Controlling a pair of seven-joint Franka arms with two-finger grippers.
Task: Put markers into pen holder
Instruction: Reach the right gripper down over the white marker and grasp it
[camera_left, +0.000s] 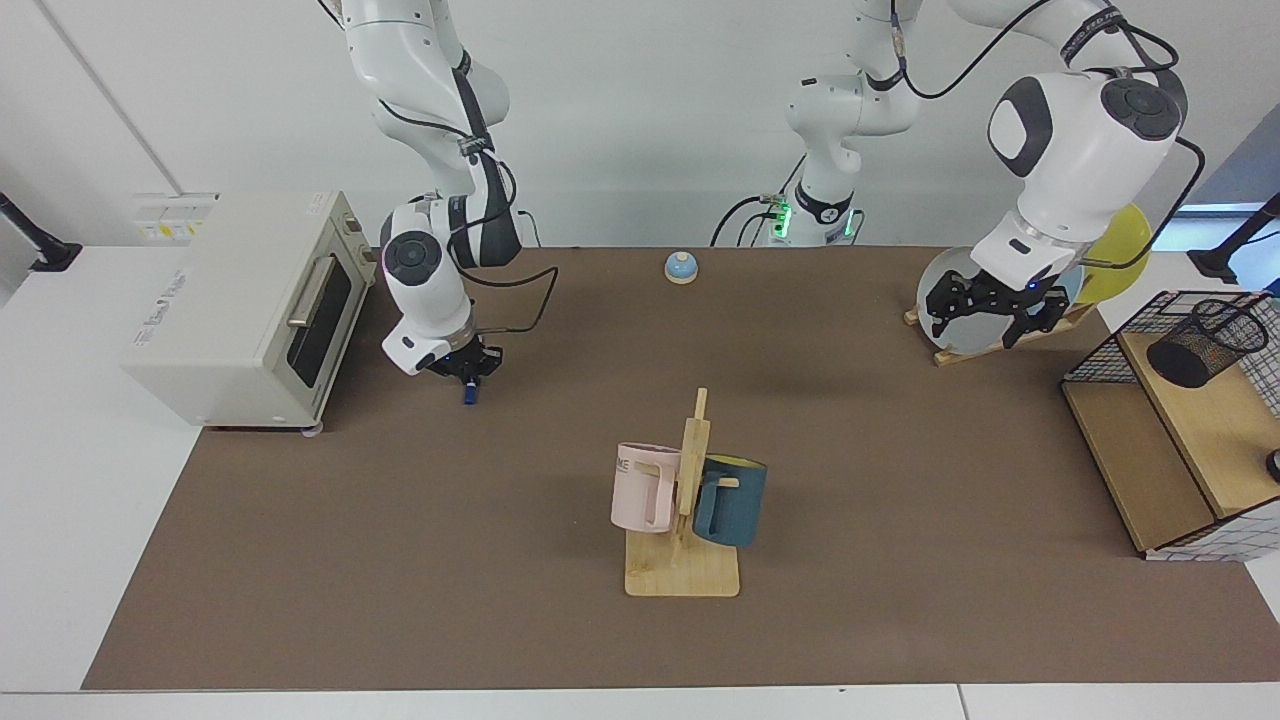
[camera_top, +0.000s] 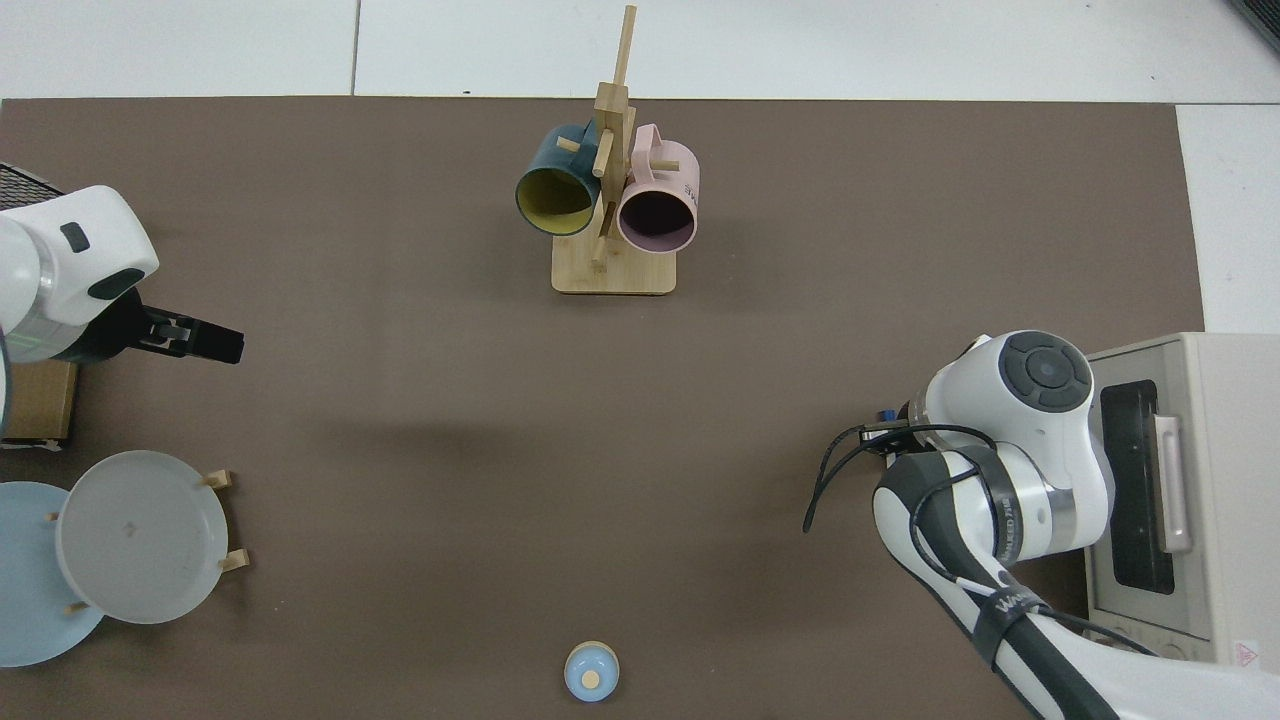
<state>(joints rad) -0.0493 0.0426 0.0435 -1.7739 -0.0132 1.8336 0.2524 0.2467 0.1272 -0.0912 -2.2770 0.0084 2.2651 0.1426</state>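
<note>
Counts on the counter (camera_left: 400, 560)

Two robot arms; one marker (camera_left: 468, 392); one pen holder (camera_left: 1205, 343); two mugs, pink (camera_left: 643, 487) and teal (camera_left: 733, 500), on one wooden rack (camera_left: 683, 575); one toaster oven (camera_left: 250, 305); one bell (camera_left: 681, 266); three plates.
</note>
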